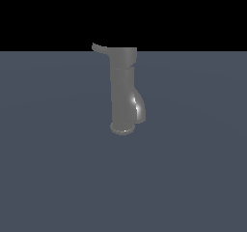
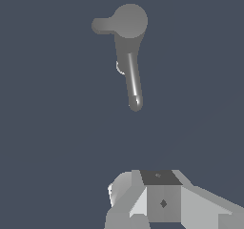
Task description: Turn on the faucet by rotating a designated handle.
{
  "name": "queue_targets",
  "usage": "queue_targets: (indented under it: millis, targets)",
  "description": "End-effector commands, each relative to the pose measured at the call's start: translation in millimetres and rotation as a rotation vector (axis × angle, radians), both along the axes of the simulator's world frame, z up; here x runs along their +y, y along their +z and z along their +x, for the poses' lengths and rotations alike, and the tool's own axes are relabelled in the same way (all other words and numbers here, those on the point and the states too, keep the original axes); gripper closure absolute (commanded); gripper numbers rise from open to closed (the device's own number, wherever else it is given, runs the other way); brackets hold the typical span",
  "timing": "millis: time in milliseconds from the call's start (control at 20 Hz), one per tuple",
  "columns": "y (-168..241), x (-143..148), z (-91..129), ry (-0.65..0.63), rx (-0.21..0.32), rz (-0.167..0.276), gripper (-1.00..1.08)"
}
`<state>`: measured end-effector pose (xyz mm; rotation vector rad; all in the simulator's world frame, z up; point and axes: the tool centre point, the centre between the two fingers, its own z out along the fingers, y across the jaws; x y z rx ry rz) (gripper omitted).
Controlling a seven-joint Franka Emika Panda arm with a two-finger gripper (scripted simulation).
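Observation:
The faucet [image 1: 123, 88] stands upright on the flat grey-blue ground, a dark grey cylinder with a flared base. Its curved spout [image 1: 138, 106] points toward the exterior view's right. The handle [image 1: 99, 47] is a thin lever sticking out from the wider cap toward the exterior view's left. From above in the wrist view, I see the round cap [image 2: 129, 20], the short handle [image 2: 100, 25] and the long glossy spout [image 2: 133, 80]. My gripper [image 2: 145, 197] shows only as white and grey blocks at the picture's edge, well apart from the faucet. It is out of the exterior view.
A flat grey-blue ground [image 1: 58, 168] spreads all around the faucet, with a black background behind it.

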<state>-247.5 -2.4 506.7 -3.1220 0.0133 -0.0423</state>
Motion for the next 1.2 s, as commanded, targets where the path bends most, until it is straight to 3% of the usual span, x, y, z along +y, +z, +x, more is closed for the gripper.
queue_targets:
  millis: [0,550,1150]
  targets:
    - [0.0,0.0,0.0,0.0,0.0,0.0,1.08]
    - [-9.6,12.5,8.3,-0.066,0.002,0.001,1.08]
    - [-41.6,50.2,41.8,-0.284,0.008,0.003,1.08]
